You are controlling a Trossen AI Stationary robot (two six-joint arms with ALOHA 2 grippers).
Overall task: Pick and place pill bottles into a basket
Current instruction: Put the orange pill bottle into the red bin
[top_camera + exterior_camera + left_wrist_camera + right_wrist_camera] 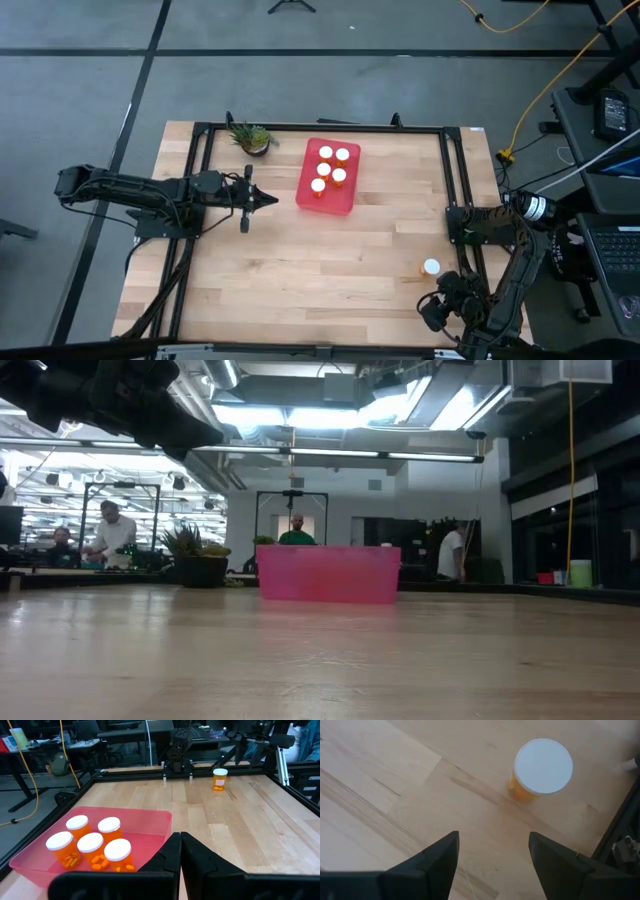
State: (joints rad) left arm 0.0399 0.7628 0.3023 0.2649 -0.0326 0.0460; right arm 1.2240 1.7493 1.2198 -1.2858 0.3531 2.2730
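The basket point(328, 190) is a deep red bin at the table's far middle. Several orange pill bottles point(331, 167) with white caps stand upright on its floor; they also show in the left wrist view point(92, 847). One more pill bottle point(431, 267) stands upright on the table near the right edge. My right gripper point(492, 847) is open, hovers above the table and points steeply down. That bottle point(542, 767) stands a short way beyond its fingertips, untouched. My left gripper point(270, 199) is shut, level and just left of the basket point(150, 827), holding nothing.
A small green potted plant point(250, 138) stands at the far edge, left of the basket. A black metal frame point(320, 127) runs around the table top. Bare wood lies between the basket and the lone bottle. People show in the room beyond point(297, 530).
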